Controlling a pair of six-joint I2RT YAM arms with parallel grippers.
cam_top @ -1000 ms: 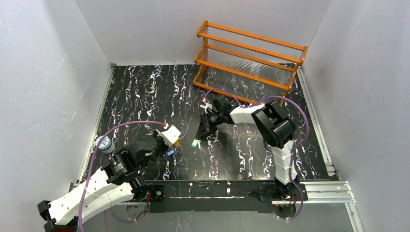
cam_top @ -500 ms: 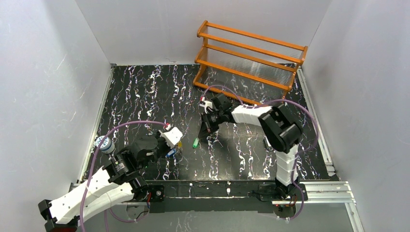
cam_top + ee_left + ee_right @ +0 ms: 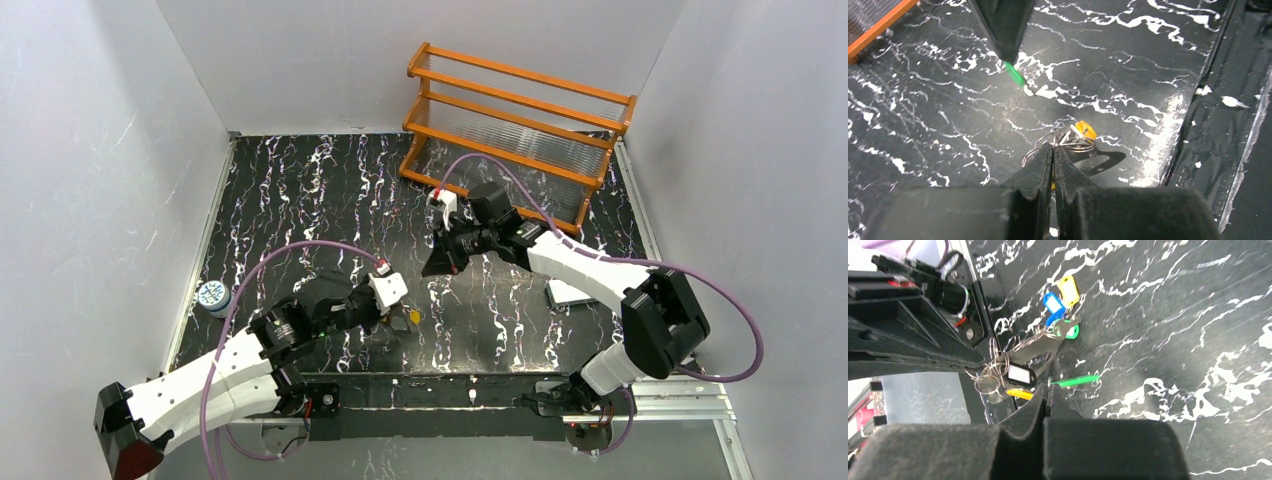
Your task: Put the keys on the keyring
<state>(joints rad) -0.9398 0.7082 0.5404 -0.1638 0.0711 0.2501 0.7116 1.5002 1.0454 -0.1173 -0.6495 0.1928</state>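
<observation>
My left gripper (image 3: 393, 310) is shut on the keyring (image 3: 1068, 142), a bunch of silvery wire loops, and holds it well above the table; the left wrist view shows its jaws (image 3: 1053, 146) pinching the wire. A yellow key (image 3: 1083, 131) and a dark-tagged key (image 3: 1018, 374) hang on it. My right gripper (image 3: 433, 267) is shut on the green key (image 3: 1075, 380), which sticks out of its tips (image 3: 1049, 388). It hovers just beyond the keyring, also in the left wrist view (image 3: 1014, 75). Blue (image 3: 1052, 304), yellow and green tags show beyond; I cannot tell whether they are reflections.
An orange wooden rack (image 3: 520, 110) stands at the back right. A small blue-white can (image 3: 212, 297) sits at the left edge of the black marbled table (image 3: 300, 190). A pale flat object (image 3: 570, 292) lies under the right arm.
The green key is off the table and now in my right gripper. The right arm's elbow swung out to the right. My left gripper moved right with the keyring.
</observation>
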